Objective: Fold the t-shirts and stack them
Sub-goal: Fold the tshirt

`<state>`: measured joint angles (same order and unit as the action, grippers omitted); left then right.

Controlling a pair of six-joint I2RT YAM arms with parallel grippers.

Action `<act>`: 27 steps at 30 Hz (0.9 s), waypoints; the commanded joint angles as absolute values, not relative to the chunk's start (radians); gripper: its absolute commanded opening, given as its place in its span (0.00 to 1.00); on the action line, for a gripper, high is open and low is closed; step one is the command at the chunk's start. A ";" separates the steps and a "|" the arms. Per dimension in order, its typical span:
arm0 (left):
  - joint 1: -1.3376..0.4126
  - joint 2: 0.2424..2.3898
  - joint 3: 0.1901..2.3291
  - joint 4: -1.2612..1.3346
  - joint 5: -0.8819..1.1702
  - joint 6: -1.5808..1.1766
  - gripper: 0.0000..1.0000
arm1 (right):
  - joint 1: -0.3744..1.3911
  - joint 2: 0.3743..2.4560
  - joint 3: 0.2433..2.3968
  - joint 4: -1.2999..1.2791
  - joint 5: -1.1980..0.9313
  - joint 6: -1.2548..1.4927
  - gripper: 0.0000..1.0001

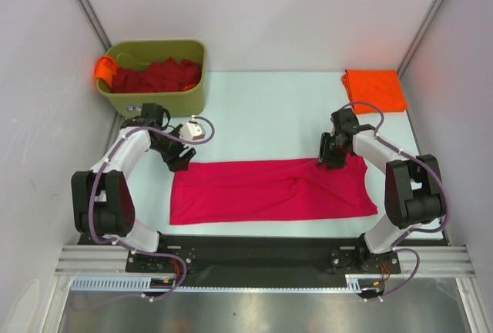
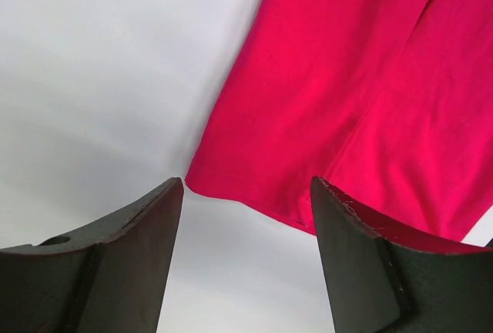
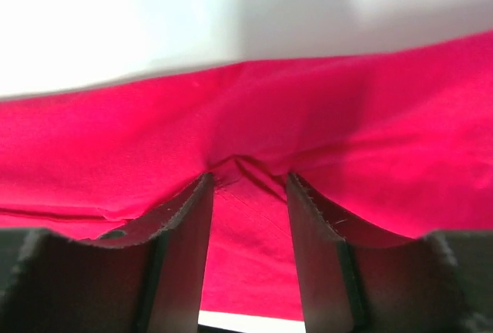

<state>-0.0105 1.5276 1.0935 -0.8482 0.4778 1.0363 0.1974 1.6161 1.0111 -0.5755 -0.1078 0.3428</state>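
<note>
The right pincer [image 3: 249,180] stands narrowly open, tips pressed into the crimson t-shirt [image 1: 269,190], which lies spread along the near tabletop [image 1: 262,109]. The left pincer [image 2: 246,188], wide open, hovers over its corner. Both should pinch the far edge evenly before folding.

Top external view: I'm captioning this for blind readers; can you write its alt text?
A crimson-pink t-shirt lies as a long band across the table, the left gripper at its far-left corner, the right gripper on its far edge. A folded orange t-shirt sits far right; an olive-green bin far left holds dark red shirts.
</note>
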 commanded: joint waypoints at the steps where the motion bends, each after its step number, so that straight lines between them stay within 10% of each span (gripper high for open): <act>1: -0.005 1.516 1.100 -0.839 0.520 1.023 0.73 | 0.206 1.624 1.009 -0.526 -0.166 0.342 0.44; 12: -0.005 1.522 1.086 -0.824 0.512 1.026 0.73 | 0.227 1.506 0.979 -0.587 -0.149 0.409 0.02; 27: -0.005 1.531 1.074 -0.804 0.514 1.028 0.73 | 0.471 1.330 0.809 -0.709 -0.081 0.578 0.00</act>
<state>-0.0105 1.5280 1.0863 -0.8158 0.4778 1.0359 0.4618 1.3560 0.8356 -0.6884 -0.1024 0.5205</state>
